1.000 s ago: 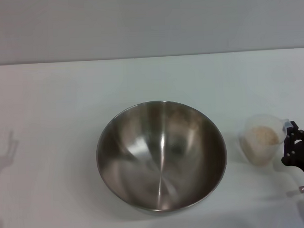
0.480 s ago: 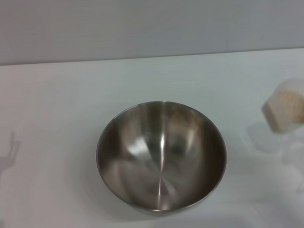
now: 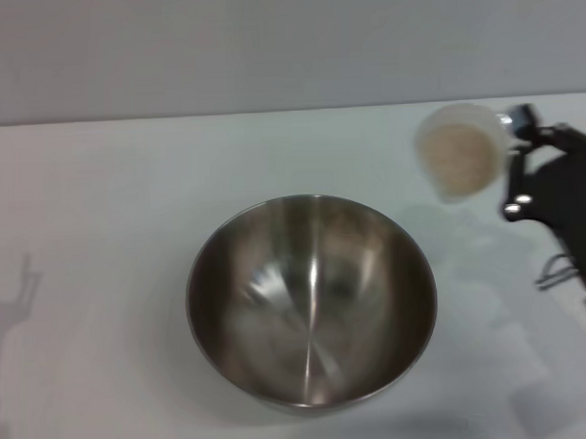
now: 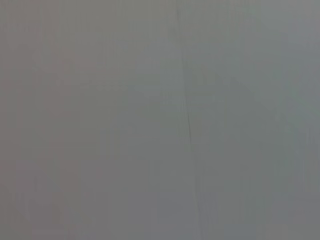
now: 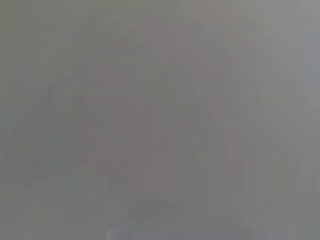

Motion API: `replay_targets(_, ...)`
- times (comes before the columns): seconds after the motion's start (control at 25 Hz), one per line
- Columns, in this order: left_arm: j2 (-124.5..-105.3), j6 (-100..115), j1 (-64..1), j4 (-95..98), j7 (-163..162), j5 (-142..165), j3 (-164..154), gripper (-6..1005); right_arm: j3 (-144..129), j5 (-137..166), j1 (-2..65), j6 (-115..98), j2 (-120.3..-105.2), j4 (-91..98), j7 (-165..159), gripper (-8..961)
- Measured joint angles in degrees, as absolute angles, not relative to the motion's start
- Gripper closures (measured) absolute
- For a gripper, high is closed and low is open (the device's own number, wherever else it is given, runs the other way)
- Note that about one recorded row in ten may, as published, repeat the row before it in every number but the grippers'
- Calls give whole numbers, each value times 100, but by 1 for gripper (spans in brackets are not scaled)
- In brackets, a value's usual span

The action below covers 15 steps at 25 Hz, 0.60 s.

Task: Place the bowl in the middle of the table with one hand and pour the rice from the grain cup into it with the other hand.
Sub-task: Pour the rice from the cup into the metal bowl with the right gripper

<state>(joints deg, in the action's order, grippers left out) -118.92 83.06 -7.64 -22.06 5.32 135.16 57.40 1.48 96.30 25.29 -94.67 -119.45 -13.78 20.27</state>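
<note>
The stainless-steel bowl (image 3: 311, 301) stands empty in the middle of the white table (image 3: 110, 216). My right gripper (image 3: 507, 145) is shut on the grain cup (image 3: 459, 151) and holds it in the air, to the right of the bowl and beyond its far rim. The cup is tipped with its mouth toward me, and the beige rice (image 3: 456, 156) shows inside it. No rice lies in the bowl. My left gripper is out of view; only its shadow falls at the table's left edge. Both wrist views show plain grey.
The grey wall (image 3: 268, 47) runs behind the table. The right arm's black body (image 3: 562, 205) hangs over the table's right edge.
My right gripper has lifted the grain cup off the table at the right and carried it up, back and leftward toward the bowl, tipping it. The bowl has not moved.
</note>
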Motion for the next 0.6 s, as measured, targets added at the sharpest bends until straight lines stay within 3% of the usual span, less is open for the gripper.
replay_targets(0.6,-11891,8297,-783,-2206,532,13518,5761,139,132,10374,2661,-8789,-11971,-2567,7321,952)
